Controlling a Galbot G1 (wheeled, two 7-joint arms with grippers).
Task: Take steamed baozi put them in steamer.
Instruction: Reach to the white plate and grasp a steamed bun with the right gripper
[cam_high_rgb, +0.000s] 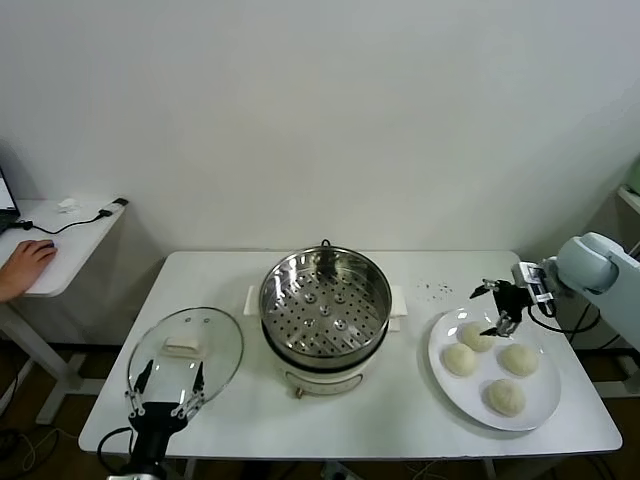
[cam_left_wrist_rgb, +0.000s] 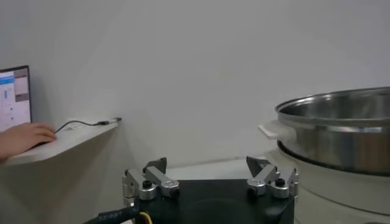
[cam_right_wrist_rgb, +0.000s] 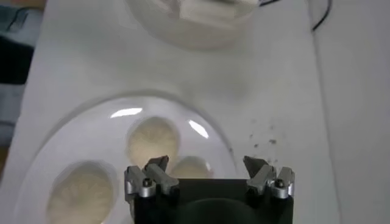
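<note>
Several cream-white baozi lie on a white plate (cam_high_rgb: 541, 396) at the table's right; the far one (cam_high_rgb: 476, 337) is closest to my right gripper (cam_high_rgb: 497, 308). That gripper hovers open just above the plate's back-left edge, with nothing between its fingers. In the right wrist view the right gripper (cam_right_wrist_rgb: 206, 163) hangs over a baozi (cam_right_wrist_rgb: 192, 166), with two more (cam_right_wrist_rgb: 153, 139) (cam_right_wrist_rgb: 82, 185) beside it. The steamer (cam_high_rgb: 325, 310), a shiny pot with a perforated tray, stands at the table's centre. My left gripper (cam_high_rgb: 165, 385) waits open at the front left, and the left gripper (cam_left_wrist_rgb: 207, 164) holds nothing.
A round glass lid (cam_high_rgb: 186, 350) with a white handle lies left of the steamer, just beyond the left gripper. Dark specks (cam_high_rgb: 433, 290) dot the table behind the plate. A side table (cam_high_rgb: 70, 235) at far left has a person's hand (cam_high_rgb: 25, 265) on it.
</note>
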